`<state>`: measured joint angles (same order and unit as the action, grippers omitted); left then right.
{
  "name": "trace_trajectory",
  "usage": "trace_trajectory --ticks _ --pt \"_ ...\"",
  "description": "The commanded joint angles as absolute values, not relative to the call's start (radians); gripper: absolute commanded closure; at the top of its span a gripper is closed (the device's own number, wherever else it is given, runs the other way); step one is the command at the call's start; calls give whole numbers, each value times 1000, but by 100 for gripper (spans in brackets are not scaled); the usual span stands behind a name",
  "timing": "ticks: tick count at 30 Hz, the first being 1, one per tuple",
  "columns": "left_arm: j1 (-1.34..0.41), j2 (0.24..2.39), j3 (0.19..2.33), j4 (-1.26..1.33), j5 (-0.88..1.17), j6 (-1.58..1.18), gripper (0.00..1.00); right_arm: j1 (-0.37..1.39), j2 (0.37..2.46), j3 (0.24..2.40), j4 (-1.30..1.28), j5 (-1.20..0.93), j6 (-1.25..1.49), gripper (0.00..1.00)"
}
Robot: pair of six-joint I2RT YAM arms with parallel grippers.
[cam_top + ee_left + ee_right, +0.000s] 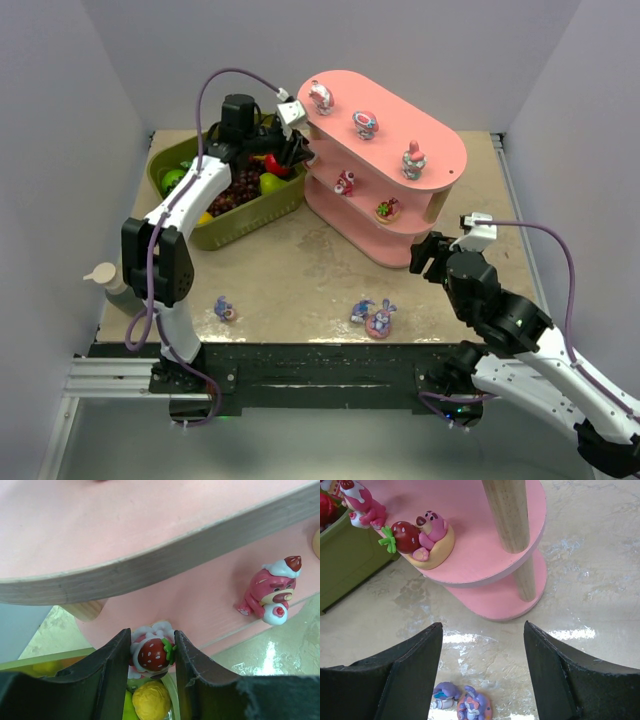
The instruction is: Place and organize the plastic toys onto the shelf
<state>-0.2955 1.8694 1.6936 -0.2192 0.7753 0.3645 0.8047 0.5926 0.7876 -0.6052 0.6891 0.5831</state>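
Note:
The pink shelf (445, 140) stands at the back centre of the table. Three toys stand on its top board, among them a mushroom figure (365, 123). A pink bear (345, 182) and a strawberry-dish toy (388, 209) sit on the middle board. My left gripper (291, 150) is shut on a strawberry-and-cream toy (151, 653) at the left end of the middle board (200, 605), beside the pink bear (270, 592). My right gripper (430, 254) is open and empty beside the shelf's right end. A blue-pink bunny (381, 321) and two small purple figures (225, 309) (361, 311) lie on the table.
An olive-green basket (232, 228) of plastic fruit and grapes sits left of the shelf, under my left gripper; a yellow fruit (150, 700) shows below the fingers. A pale bottle (106, 277) stands at the table's left edge. A wooden upright (507, 512) stands near my right gripper.

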Motion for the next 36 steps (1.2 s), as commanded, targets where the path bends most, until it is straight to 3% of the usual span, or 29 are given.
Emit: trace_trajectory --ticks 1,15,20,25,36 --pt "-287 1885 1736 -287 792 400 63 802 589 805 -569 696 595 30" --pt "-288 1922 1755 -322 795 425 60 802 611 792 -551 686 600 30" --pt "-288 1918 1717 -224 790 367 50 802 611 790 -548 684 601 30" --pt "-288 1907 1663 -131 787 307 45 802 611 784 -549 686 603 30" --pt "-288 1875 1571 70 761 224 47 802 603 781 -554 693 601 30"
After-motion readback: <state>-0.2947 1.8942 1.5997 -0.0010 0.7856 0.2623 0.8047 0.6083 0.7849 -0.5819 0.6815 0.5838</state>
